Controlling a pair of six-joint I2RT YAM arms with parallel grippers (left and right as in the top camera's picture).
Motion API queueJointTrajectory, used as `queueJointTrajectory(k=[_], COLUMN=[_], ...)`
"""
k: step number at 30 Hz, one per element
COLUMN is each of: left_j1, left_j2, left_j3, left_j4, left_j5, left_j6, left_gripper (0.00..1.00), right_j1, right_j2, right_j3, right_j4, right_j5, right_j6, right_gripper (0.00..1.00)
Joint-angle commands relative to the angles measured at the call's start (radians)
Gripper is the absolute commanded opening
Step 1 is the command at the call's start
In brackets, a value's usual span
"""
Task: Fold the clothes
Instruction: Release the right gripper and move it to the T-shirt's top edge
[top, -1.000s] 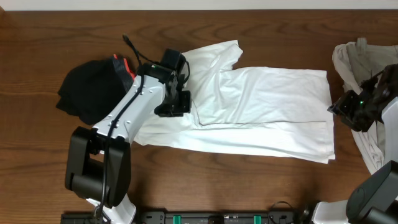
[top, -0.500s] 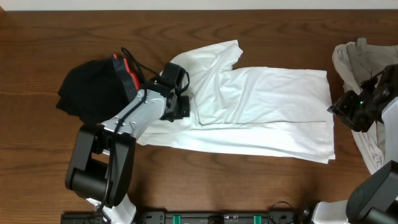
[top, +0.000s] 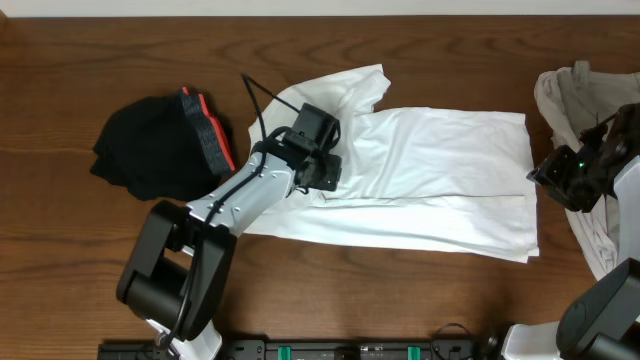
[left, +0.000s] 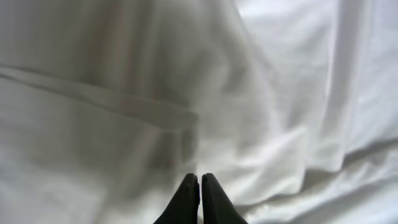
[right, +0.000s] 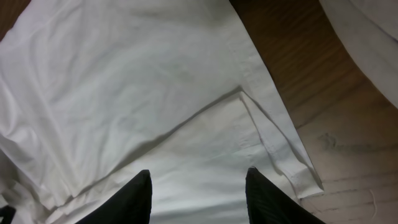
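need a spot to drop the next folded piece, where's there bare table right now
Bare table runs along the near side, in front of the white shirt. Another free strip lies beyond the shirt, between its sleeve and the beige garment. Crowded: the left pincer sits over the shirt's left part, with the black garment just past it.

No writing, label, brand, number or sign can be read in any view. The white shirt (top: 430, 170) is plain. So are the beige cloth (top: 575, 95) and the wooden table (top: 60, 250). The red band (top: 205, 125) on the black garment (top: 150, 145) is too small to tell.
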Motion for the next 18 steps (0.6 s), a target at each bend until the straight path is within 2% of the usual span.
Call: queueJointTrajectory(k=[1, 3, 4, 6, 7, 9, 10, 13, 15, 18], left_j1=[0.002, 0.014, 0.026, 0.048, 0.061, 0.085, 0.095, 0.123, 0.154, 0.206], left_j2=[-0.023, -0.068, -0.101, -0.165, -0.208, -0.290, -0.327, -0.394, -0.389, -0.316], left_j3=[0.040, 0.065, 0.084, 0.115, 0.129, 0.138, 0.138, 0.138, 0.142, 0.142], left_j4=[-0.048, -0.085, -0.102, -0.119, -0.121, -0.090, -0.071, 0.012, 0.034, 0.030], left_j5=[0.013, 0.011, 0.012, 0.014, 0.022, 0.028, 0.027, -0.003, -0.024, 0.032], left_j6=[0.035, 0.036, 0.035, 0.035, 0.035, 0.036, 0.039, 0.107, 0.107, 0.107], left_gripper=[0.07, 0.09, 0.13, 0.35, 0.39, 0.39, 0.46, 0.57, 0.61, 0.63], right_j1=[0.009, 0.009, 0.009, 0.010, 0.011, 0.011, 0.011, 0.013, 0.023, 0.053], right_j2=[0.004, 0.004, 0.004, 0.004, 0.004, 0.004, 0.004, 0.004, 0.004, 0.004], right_j3=[0.014, 0.014, 0.014, 0.014, 0.014, 0.014, 0.014, 0.014, 0.015, 0.015], right_j4=[-0.004, -0.002, 0.000, 0.011, 0.018, 0.030, 0.034, 0.033, 0.033, 0.047], right_j5=[0.006, 0.006, 0.003, -0.009, -0.019, -0.053, -0.068, -0.080, -0.085, -0.117], right_j6=[-0.013, -0.013, -0.013, -0.013, -0.013, -0.036, -0.052, -0.055, -0.055, -0.094], right_gripper=[0.47, 0.47, 0.47, 0.48, 0.49, 0.49, 0.50, 0.51, 0.51, 0.52])
